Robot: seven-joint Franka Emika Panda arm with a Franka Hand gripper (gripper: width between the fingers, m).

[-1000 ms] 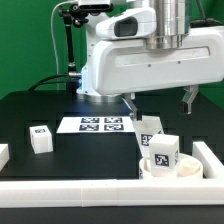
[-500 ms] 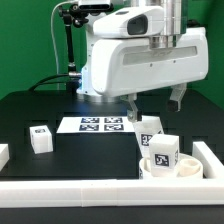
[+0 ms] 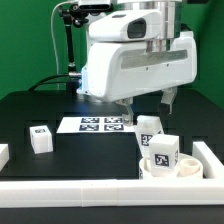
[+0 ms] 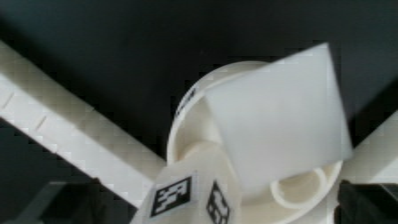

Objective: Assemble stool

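Note:
The round white seat [image 3: 165,169] lies at the front on the exterior view's right, against the rail corner. One tagged white leg block [image 3: 160,150] stands on it, and a second leg [image 3: 150,127] stands just behind. A third leg [image 3: 41,138] stands alone on the exterior view's left. My gripper [image 3: 148,102] hangs open and empty above the two right-hand legs, touching nothing. In the wrist view the seat [image 4: 306,190], a tagged leg [image 4: 192,197] and a plain-faced leg [image 4: 276,110] lie below the gripper [image 4: 217,208].
The marker board [image 3: 100,124] lies flat at mid-table. A long white rail [image 3: 90,190] edges the front and turns up the exterior view's right side [image 3: 211,155]; it crosses the wrist view [image 4: 71,120]. Another white piece [image 3: 3,153] sits at the far left edge.
The arm has shifted toward the exterior view's left, and the two fingers now appear closer together in that view. The legs and seat have not moved.

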